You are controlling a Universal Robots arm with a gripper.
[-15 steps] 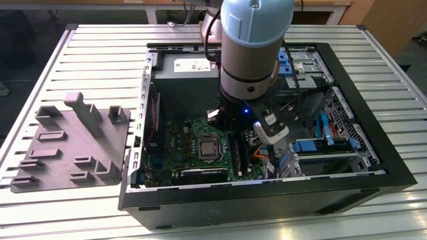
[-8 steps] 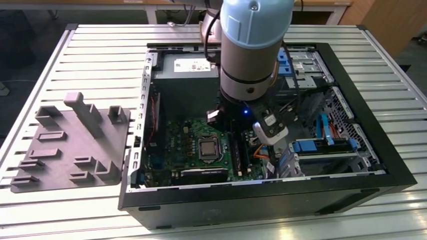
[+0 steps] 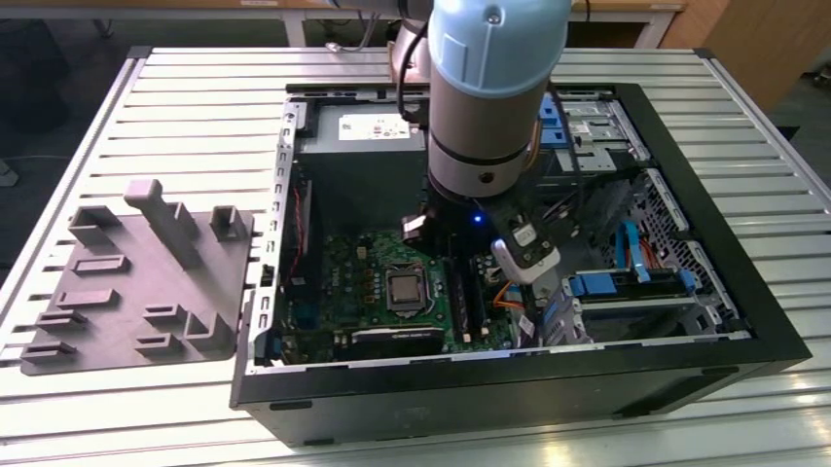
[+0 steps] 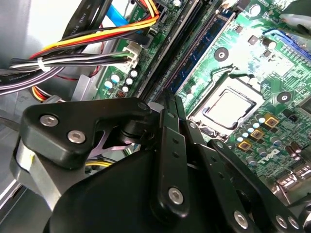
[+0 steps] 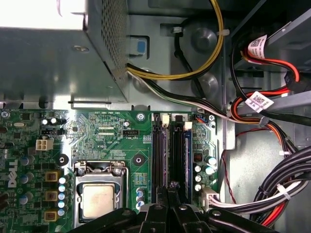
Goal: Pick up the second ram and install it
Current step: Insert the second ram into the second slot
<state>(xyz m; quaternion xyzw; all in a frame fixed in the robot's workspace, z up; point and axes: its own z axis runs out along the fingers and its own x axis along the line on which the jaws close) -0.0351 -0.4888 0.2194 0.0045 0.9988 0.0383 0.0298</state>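
One arm's gripper [image 5: 170, 191] is down at the motherboard's memory slots [image 5: 171, 155], fingers pinched on the second ram [image 4: 171, 104], so it's mostly there, just not visibly seated yet.

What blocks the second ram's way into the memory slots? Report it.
Nothing visible does. In the first wrist view the gripper hangs straight over the black memory slots, and the stretch of slots ahead of it lies bare. The cable bundle keeps to the side, off the motherboard.
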